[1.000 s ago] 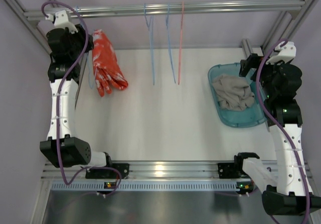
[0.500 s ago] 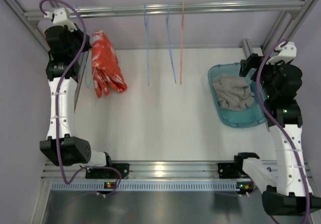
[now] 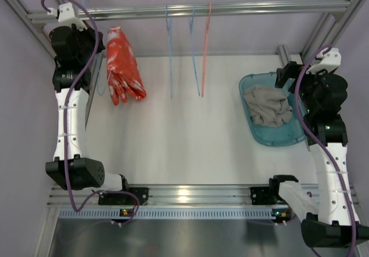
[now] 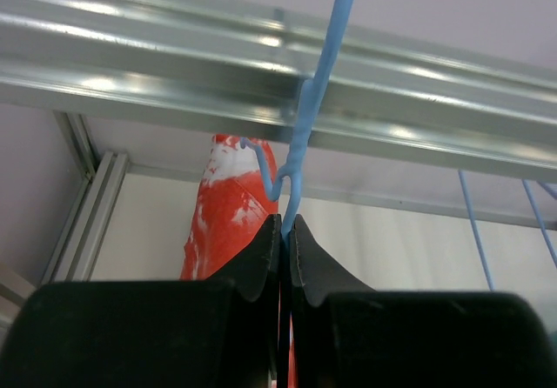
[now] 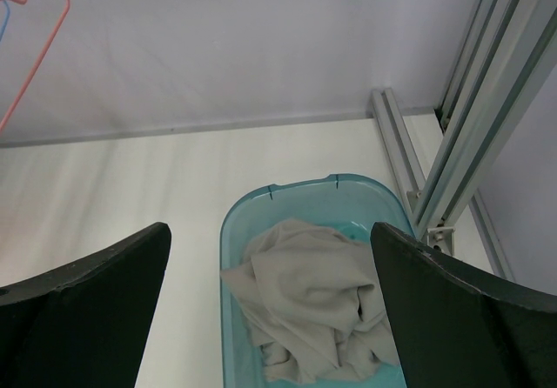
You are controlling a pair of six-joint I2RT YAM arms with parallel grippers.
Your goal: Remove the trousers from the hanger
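Observation:
Red-and-white trousers (image 3: 123, 67) hang on a blue hanger at the far left, under the metal rail (image 3: 230, 7). My left gripper (image 3: 92, 42) is shut on the hanger's neck, just below the rail. In the left wrist view my gripper (image 4: 285, 223) pinches the blue hanger wire (image 4: 315, 83), whose hook rises over the rail (image 4: 157, 75). The trousers (image 4: 228, 205) hang just behind the fingers. My right gripper (image 3: 288, 72) is open and empty above the teal basin. In its wrist view the gripper (image 5: 270, 231) frames the basin.
The teal basin (image 3: 249, 84) at the right holds a crumpled grey garment (image 3: 268, 106), which also shows in the right wrist view (image 5: 313, 310). Two empty blue hangers (image 3: 169, 49) (image 3: 195, 49) and a pink one (image 3: 206, 49) hang from the rail. Aluminium frame posts (image 5: 487, 118) stand at the right.
My left gripper has moved up toward the rail with the hanger and trousers. The empty hangers sway slightly. The right arm has not moved.

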